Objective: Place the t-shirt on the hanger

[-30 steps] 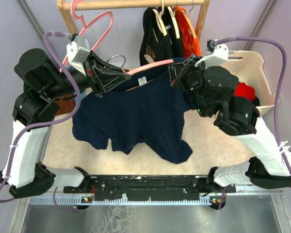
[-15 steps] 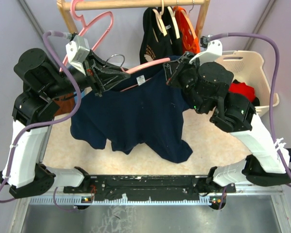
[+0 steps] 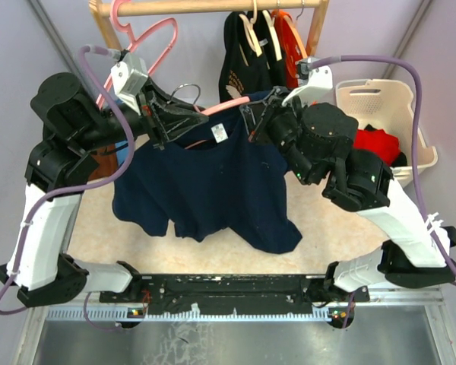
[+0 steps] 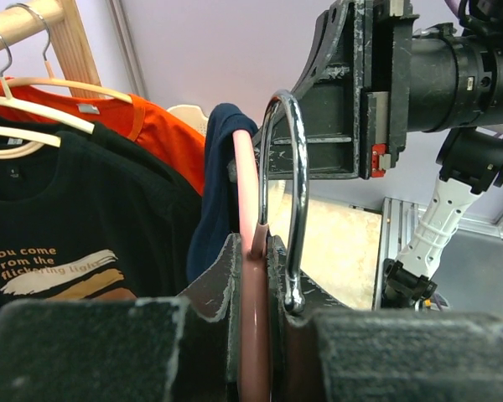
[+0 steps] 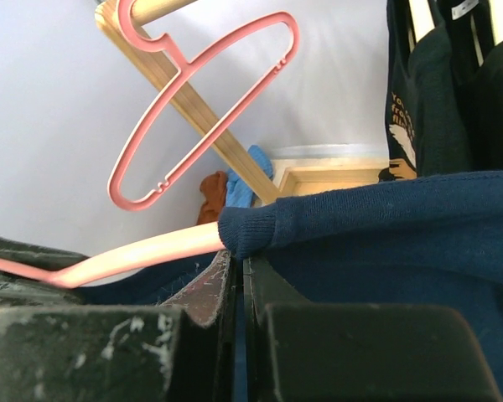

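Stage of dressing, mid-task: the left gripper (image 3: pixel 188 120) is clenched on the hanger (image 3: pixel 235 103) at the root of its silver hook (image 3: pixel 184 93). The left wrist view shows pink plastic pinched between the jaws, and the hanger is held aloft in front of the wooden rail (image 3: pixel 213 7). The right gripper (image 3: pixel 252 120) is clamped on a fold of the t-shirt (image 3: pixel 205 182) at the neck edge. In the right wrist view the navy hem caps one hanger arm, so that side appears threaded through the neck opening. Most of the garment hangs slack between the two grippers, its lower edge drooping toward the table (image 3: pixel 327 228). Whether the other hanger arm sits inside the opposite shoulder cannot be told. Judged remaining: draw the collar along until both shoulders seat and the hook stands clear of the neck, then let go.
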Motion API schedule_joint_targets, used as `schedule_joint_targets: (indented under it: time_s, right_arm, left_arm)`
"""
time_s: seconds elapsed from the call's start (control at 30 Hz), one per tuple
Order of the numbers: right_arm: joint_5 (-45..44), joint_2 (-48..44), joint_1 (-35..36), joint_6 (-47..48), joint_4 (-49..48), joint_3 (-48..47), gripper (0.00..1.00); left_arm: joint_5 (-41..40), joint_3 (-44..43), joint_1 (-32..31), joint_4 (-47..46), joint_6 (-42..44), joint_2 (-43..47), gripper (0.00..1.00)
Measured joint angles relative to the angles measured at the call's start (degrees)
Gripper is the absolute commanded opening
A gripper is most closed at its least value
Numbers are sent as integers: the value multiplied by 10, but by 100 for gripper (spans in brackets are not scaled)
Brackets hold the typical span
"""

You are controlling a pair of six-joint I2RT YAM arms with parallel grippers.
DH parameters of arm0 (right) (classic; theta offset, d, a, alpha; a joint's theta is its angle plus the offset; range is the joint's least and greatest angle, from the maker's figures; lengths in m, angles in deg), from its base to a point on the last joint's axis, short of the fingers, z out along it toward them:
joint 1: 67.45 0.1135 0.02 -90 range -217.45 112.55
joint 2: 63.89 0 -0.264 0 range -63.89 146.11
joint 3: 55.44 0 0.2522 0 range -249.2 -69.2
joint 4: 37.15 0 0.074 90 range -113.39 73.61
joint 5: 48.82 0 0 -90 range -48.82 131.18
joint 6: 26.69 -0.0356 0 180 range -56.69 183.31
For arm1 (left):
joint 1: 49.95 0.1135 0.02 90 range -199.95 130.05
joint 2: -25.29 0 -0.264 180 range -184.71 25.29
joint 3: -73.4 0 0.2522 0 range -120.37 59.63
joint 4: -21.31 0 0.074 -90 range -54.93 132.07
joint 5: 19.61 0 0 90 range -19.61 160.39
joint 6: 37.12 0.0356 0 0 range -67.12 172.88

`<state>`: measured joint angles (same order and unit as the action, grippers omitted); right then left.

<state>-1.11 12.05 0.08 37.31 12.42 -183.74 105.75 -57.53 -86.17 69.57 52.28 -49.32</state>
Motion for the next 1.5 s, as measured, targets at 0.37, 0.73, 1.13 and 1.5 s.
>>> schedule_joint_targets:
  time_s: [0.37, 0.73, 1.13, 1.5]
  right_arm:
    - [2, -4, 14, 2, -8, 1, 42]
    - [127, -75, 19, 25, -49, -1, 71]
    - [233, -94, 19, 30, -71, 0, 72]
    - [267, -165, 19, 59, -45, 27, 74]
  left_arm:
    - [1, -58, 0, 21, -8, -31, 0]
    - [14, -120, 0, -37, -32, -32, 0]
    - [-37, 43, 0, -248, -35, 100, 0]
    - [-37, -150, 0, -144, -32, 33, 0]
